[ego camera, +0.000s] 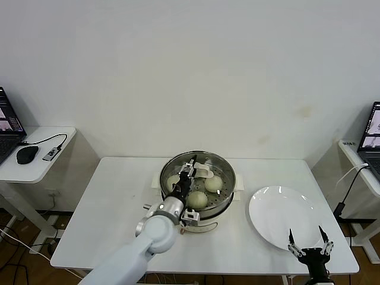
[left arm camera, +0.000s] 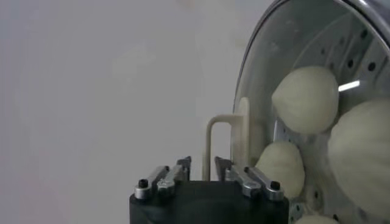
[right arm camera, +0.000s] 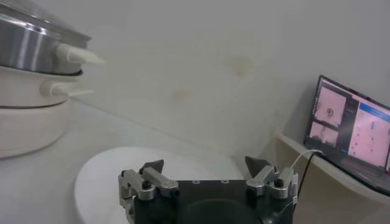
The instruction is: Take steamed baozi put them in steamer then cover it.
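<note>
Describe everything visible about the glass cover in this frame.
The cover is a round clear glass lid with a metal rim and a cream rectangular handle. It sits on the steamer, three baozi showing through it. The left end effector is at the handle, fingers narrowly parted, not visibly clamping.

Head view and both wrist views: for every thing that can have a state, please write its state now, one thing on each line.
steamer: covered, buns inside
cover: on the steamer
steamed baozi: in the steamer, under the cover
left gripper: over the cover's handle, fingers partly open
right gripper: open, holding nothing, low near the plate
plate: bare, on the table
laptops: screens lit
</note>
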`<state>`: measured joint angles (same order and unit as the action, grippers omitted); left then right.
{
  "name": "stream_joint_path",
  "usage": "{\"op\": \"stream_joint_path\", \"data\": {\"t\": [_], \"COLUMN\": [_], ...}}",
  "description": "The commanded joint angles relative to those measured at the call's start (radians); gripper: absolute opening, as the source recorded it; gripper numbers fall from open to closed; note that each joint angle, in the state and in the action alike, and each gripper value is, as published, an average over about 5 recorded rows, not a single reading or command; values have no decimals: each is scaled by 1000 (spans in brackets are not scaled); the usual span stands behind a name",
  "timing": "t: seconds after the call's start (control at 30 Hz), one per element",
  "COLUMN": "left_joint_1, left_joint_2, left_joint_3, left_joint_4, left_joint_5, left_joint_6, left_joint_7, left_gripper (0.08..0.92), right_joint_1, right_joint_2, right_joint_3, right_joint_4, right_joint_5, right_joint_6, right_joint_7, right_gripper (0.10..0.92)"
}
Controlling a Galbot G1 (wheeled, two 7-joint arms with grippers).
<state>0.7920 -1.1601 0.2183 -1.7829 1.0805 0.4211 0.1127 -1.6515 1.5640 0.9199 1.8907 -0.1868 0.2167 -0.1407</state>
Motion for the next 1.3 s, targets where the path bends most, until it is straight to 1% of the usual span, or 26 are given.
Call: {"op": "stream_joint_path", "data": {"t": [0.03, 0.17, 0.23, 0.3, 0.37, 0.4, 0.47, 0.5, 0.53, 0.6, 0.67, 0.73, 0.83, 1.07, 1.3], "left_joint_1": [143, 252, 321, 401, 495, 547, 649, 697, 739, 822, 892, 949, 1000, 1022, 1039], "left_joint_2": [46, 87, 102, 113, 116, 111, 84, 65, 50, 26, 9, -3, -19, -91, -119], "left_joint_3": [-36, -95, -165, -262, -377, -438, -562, -616, -659, -712, -721, -715, -699, -690, -699], "left_joint_4": [-182, -291, -348, -398, -416, -410, -376, -358, -343, -329, -322, -324, -330, -269, -207], "left_joint_5": [-55, -169, -257, -393, -574, -693, -917, -1017, -1110, -1247, -1340, -1412, -1465, -1424, -1394], "left_joint_6": [-7, -13, -24, -61, -145, -216, -362, -416, -453, -467, -463, -462, -487, -540, -572], "left_joint_7": [-45, -82, -110, -162, -219, -246, -284, -298, -309, -329, -345, -341, -329, -342, -291], "left_gripper": [546, 658, 719, 771, 802, 814, 820, 821, 822, 823, 823, 823, 823, 823, 823], "right_joint_1": [-1, -2, -3, -4, -6, -9, -15, -19, -23, -36, -55, -78, -111, -162, -160], "right_joint_2": [1, 1, 1, 0, -3, -6, -14, -19, -24, -40, -61, -87, -125, -156, -155], "right_joint_3": [-1, -6, -14, -22, -31, -35, -43, -48, -53, -71, -96, -125, -161, -210, -239], "right_joint_4": [-1, -3, -3, -1, 3, 6, 12, 16, 18, 24, 30, 37, 50, 64, 53], "right_joint_5": [-2, -4, -3, 3, 12, 17, 27, 31, 36, 59, 88, 119, 165, 232, 222], "right_joint_6": [1, 5, 10, 18, 27, 30, 35, 36, 36, 31, 23, 15, 0, -20, -19], "right_joint_7": [0, 2, 4, 6, 8, 8, 9, 9, 10, 8, 1, -10, -30, -48, -45], "right_gripper": [823, 823, 823, 823, 823, 823, 823, 823, 823, 823, 823, 823, 823, 823, 823]}}
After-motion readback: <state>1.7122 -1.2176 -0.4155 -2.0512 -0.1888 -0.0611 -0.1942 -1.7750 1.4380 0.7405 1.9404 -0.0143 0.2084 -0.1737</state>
